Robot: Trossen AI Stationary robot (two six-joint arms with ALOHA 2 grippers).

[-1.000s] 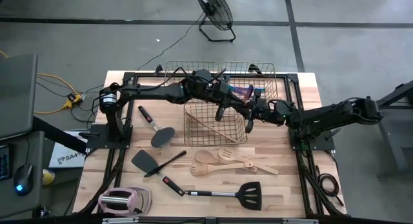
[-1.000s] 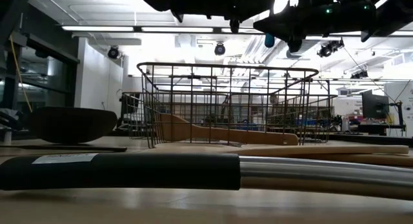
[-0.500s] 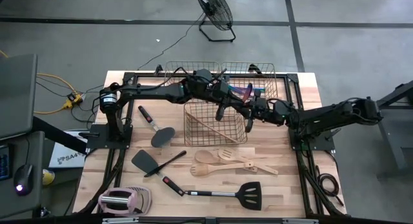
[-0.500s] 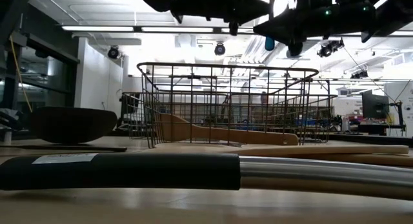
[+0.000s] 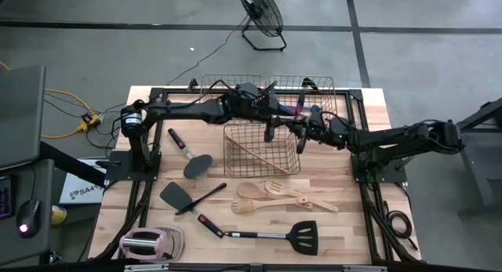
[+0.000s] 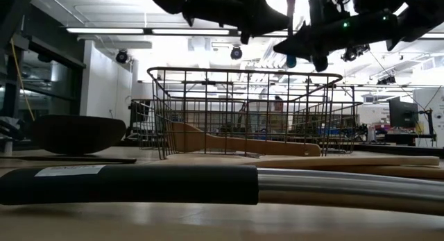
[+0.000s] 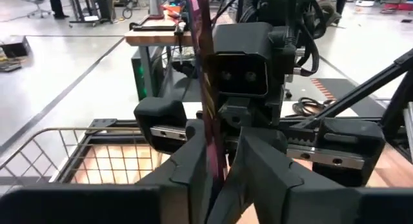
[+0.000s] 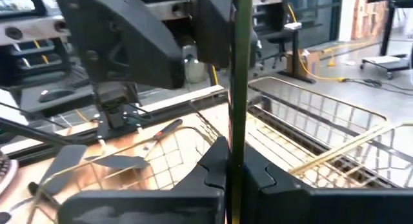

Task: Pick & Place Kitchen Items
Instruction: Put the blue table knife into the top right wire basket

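Pincers meet above the wire baskets [image 5: 262, 149]: right pincer [image 8: 231, 161] pinches the thin iridescent piece [image 7: 205, 88] (standing upright), left pincer [image 7: 222, 161] slightly spread around it.

Purple utensil [image 7: 208, 88], copper basket [image 5: 263, 150].

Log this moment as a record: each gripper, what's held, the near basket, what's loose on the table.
left gripper: raised, at the iridescent piece, facing the right gripper
right gripper: shut on the iridescent piece
near basket: one wooden utensil inside
loose on table: wooden spoons and spatulas, slotted black spatula, solid black spatula, black spoon
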